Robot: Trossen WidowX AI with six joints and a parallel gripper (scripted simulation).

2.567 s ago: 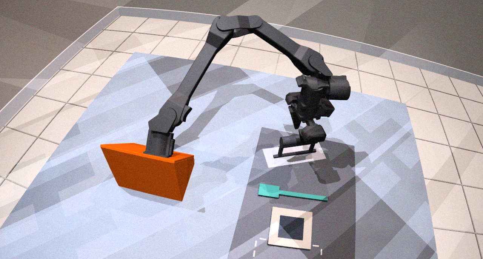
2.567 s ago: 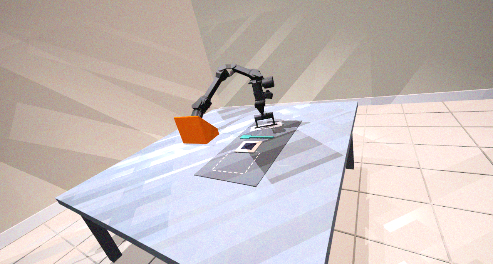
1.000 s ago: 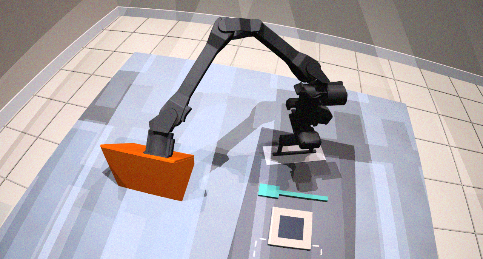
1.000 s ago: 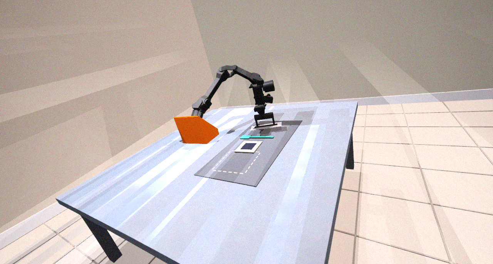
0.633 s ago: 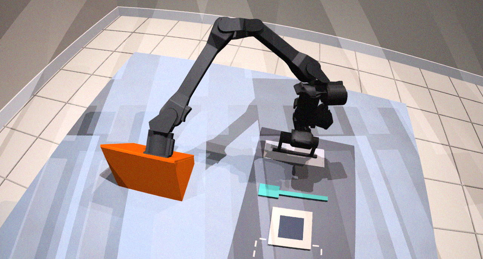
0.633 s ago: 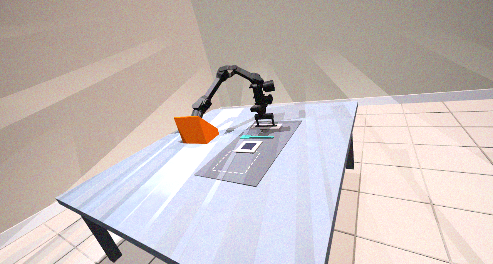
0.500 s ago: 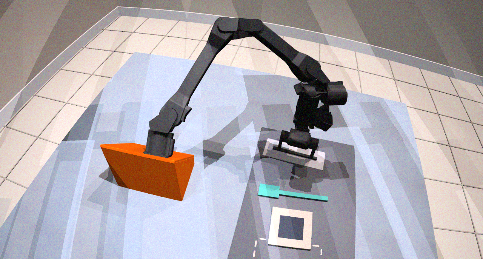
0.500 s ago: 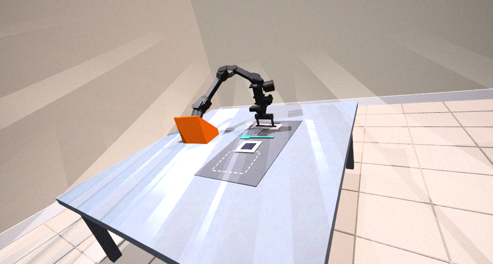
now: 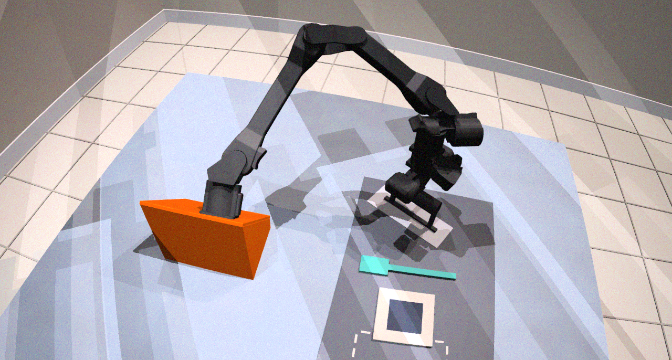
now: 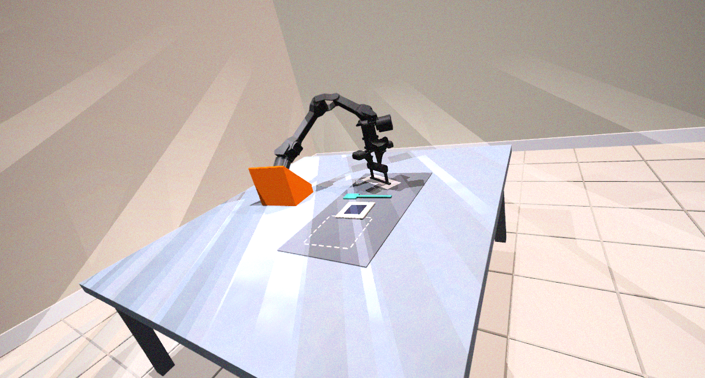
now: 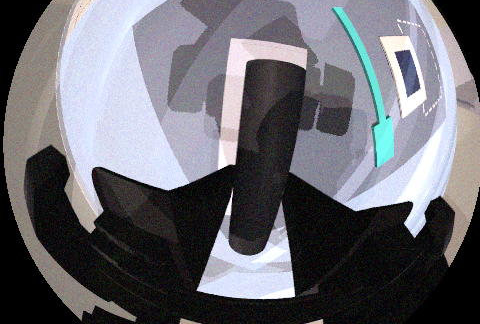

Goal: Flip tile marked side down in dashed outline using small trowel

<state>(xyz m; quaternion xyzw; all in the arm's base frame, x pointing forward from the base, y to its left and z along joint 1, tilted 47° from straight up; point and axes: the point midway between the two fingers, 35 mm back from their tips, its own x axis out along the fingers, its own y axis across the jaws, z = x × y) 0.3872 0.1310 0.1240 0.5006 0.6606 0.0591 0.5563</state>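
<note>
The trowel has a pale flat blade (image 9: pixel 440 236) (image 10: pixel 393 184) (image 11: pixel 237 54) and a thick black handle above it. My gripper (image 9: pixel 413 193) (image 10: pixel 376 165) (image 11: pixel 259 175) is shut on this handle at the mat's far end. The blade is flat at or just above the mat; any gap is too small to tell. The tile (image 9: pixel 381 313) (image 10: pixel 354 209) (image 11: pixel 410 74) lies flat, its dark square mark facing up. It overlaps the near-arm edge of the dashed outline (image 9: pixel 365 331) (image 10: pixel 345 248), mostly outside it. The fingertips are partly hidden in the top and exterior views.
A teal flat spatula-like tool (image 9: pixel 375 265) (image 10: pixel 351 196) (image 11: pixel 384 141) lies across the grey mat (image 9: pixel 474 287) (image 10: pixel 296 245), between the trowel and the tile. An orange wedge-shaped block (image 9: pixel 206 245) (image 10: pixel 273 188) stands at the arm's base, left of the mat.
</note>
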